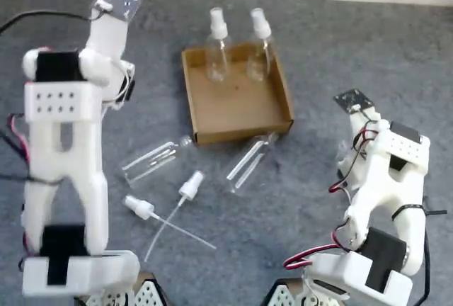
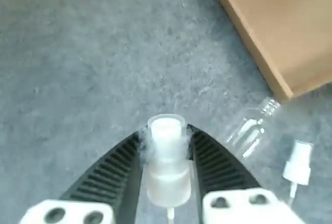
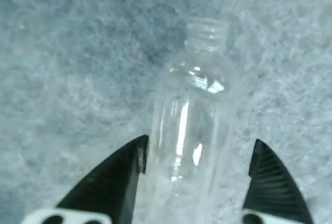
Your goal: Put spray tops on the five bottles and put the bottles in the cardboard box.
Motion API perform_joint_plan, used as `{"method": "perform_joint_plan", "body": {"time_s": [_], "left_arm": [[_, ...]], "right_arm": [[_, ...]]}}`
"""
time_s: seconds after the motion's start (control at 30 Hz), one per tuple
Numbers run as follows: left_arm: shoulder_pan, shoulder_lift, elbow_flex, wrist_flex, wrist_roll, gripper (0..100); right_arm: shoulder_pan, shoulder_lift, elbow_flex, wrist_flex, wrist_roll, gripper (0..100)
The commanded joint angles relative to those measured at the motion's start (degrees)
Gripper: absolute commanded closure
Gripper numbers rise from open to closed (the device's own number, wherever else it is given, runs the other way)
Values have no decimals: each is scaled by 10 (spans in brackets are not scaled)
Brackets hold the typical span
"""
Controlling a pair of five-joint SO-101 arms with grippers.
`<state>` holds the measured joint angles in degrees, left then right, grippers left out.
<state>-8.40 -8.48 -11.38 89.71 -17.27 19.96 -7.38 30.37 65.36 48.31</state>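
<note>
High view first: the shallow brown cardboard box sits mid-table on the grey carpet-like surface, with two clear plastic bottles wearing white spray tops standing along its far wall. Just outside the near wall, two uncapped clear bottles lie on their sides, and two loose white spray tops with long dip tubes lie near them. The left arm is off to the box's left and the right arm well to its right. In the left wrist view, the left gripper is clamped on a white spray top, with the box corner and one lying bottle beyond. In the right wrist view, the right gripper has its black jaws around a clear capless bottle, neck pointing away. It is not gripped: the jaws are still open.
</note>
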Motion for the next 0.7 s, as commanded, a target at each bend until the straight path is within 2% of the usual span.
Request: {"method": "perform_joint_plan", "body": {"time_s": [0.0,0.2,0.47,0.67], "left_arm": [[29,-102,73,5,6,998],[28,-179,156,-11,5,998],[28,-223,196,-9,-18,998],[28,-223,199,-11,-18,997]], "right_arm": [[-39,-5,-27,-8,-43,745],[-74,0,-56,-15,-84,745],[-47,132,-141,-27,-84,745],[-43,178,-173,-30,-84,761]]}}
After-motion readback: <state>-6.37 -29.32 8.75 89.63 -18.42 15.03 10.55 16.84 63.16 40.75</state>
